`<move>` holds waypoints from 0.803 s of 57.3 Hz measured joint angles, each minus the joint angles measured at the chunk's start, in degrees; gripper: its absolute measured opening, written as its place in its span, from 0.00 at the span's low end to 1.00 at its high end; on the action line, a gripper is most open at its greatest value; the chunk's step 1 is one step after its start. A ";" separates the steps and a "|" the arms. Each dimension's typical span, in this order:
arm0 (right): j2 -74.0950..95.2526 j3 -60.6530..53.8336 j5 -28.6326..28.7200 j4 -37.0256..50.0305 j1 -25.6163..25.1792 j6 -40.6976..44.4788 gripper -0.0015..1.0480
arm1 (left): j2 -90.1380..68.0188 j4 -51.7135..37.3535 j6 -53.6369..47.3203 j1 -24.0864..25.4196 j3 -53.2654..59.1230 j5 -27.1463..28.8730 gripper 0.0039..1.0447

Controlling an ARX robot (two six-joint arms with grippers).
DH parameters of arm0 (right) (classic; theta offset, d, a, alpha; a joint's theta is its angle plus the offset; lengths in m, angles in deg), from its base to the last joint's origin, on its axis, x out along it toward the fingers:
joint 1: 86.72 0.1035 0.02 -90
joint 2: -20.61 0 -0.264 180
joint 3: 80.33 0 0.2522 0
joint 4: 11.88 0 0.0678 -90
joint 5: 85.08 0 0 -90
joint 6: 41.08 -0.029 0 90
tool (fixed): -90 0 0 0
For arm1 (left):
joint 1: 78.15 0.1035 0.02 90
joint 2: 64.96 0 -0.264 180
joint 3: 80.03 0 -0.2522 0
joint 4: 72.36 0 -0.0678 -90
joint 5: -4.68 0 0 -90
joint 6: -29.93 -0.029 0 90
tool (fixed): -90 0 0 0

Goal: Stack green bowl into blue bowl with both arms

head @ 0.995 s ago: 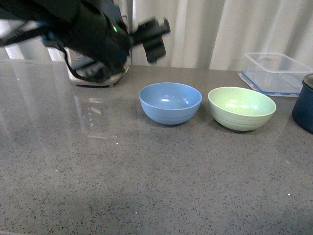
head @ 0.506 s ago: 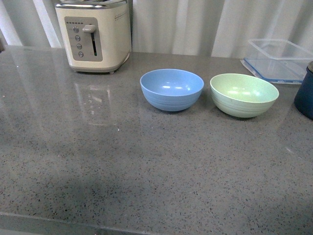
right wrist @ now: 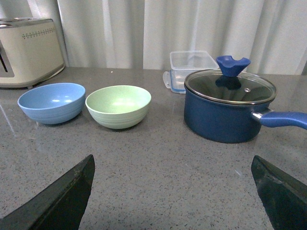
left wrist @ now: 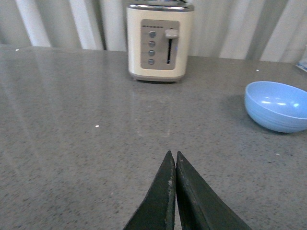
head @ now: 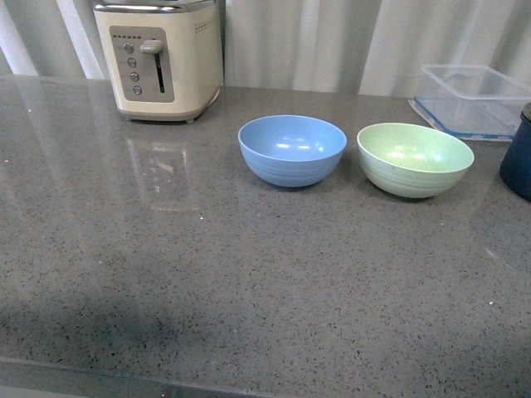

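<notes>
Countertop (head: 249, 290): grey speckled stone, glossy, and it fills the front view from near edge to back wall.
Curtain (head: 332, 41): pale folds hanging right behind the counter, all the way across.
Toaster (head: 162, 62): cream, standing at the back on the robot's left, its lever up and a column of round buttons beside the slot.
Pot (right wrist: 223, 117): dark navy, glass lid on with a blue knob, out past the green bowl on the robot's right, its blue handle pointing away from the bowls.
Container (head: 469, 104): clear plastic box at the back right, close to the curtain, behind the green bowl and the pot.
Blue bowl (head: 292, 149): upright on the counter near the middle, ridges low on its outside, well in front of the toaster and off to its right.
Green bowl (head: 415, 159): upright, just beside the blue bowl on its right with a narrow gap between them, so the two sit side by side, unstacked.
Left gripper (left wrist: 173, 154): dark fingers pressed tight together, nothing between them, low over bare counter, with the blue bowl ahead and off to one side.
Right gripper (right wrist: 172, 160): fingers spread wide, holding nothing, both bowls and the pot ahead of it.
</notes>
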 joint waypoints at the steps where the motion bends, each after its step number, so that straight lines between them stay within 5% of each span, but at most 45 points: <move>1: 0.00 0.00 -0.02 0.00 0.00 0.00 0.90 | 0.72 0.37 0.02 0.35 0.33 0.04 0.03; 46: 0.00 0.00 -0.02 0.00 0.00 0.00 0.90 | 27.58 19.56 0.00 0.72 6.32 -0.28 0.03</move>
